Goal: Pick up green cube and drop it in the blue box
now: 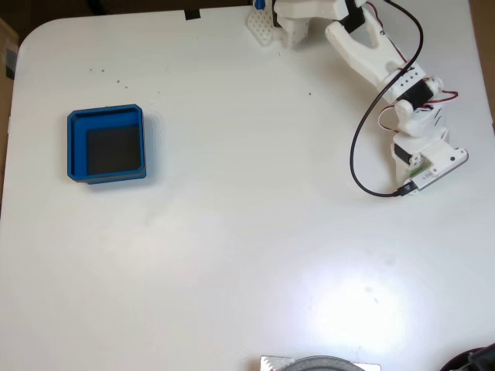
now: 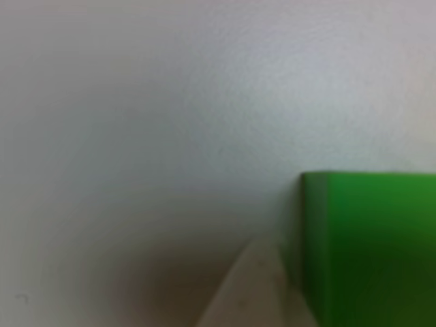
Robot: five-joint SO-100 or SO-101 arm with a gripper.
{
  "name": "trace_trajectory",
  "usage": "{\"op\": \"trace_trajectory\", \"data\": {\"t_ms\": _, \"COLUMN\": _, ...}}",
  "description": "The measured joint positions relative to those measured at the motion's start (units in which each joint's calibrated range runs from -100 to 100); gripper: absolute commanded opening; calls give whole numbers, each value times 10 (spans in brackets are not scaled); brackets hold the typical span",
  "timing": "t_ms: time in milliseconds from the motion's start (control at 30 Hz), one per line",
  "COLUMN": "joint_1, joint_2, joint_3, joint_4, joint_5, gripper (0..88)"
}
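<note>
The blue box point(image 1: 75, 145) sits on the left side of the white table in the fixed view, its dark floor bare. Far to the right, my white arm reaches down and its gripper point(image 1: 424, 166) hangs low over the table. Only a sliver of the green cube point(image 1: 416, 164) peeks out beneath it. In the other view, the green cube point(image 2: 368, 245) looms large at the lower right, resting on the table. One white fingertip point(image 2: 248, 289) lies against its left face. The other finger is out of frame.
The arm's base point(image 1: 298, 19) stands at the table's top edge, and a black cable point(image 1: 357, 147) loops beside the forearm. A grey round object point(image 1: 321, 363) pokes in at the bottom edge. Open tabletop stretches between the gripper and the box.
</note>
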Motion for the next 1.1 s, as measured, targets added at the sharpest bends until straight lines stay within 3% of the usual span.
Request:
{"op": "trace_trajectory", "data": {"t_ms": 167, "joint_1": 0, "joint_2": 0, "joint_3": 0, "joint_4": 0, "joint_5": 0, "gripper": 14}}
{"op": "trace_trajectory", "data": {"t_ms": 767, "joint_1": 0, "joint_2": -15, "joint_3": 0, "joint_4": 1, "joint_5": 0, "gripper": 13}}
{"op": "trace_trajectory", "data": {"t_ms": 1100, "joint_1": 0, "joint_2": -150, "joint_3": 0, "joint_4": 115, "joint_5": 0, "gripper": 13}}
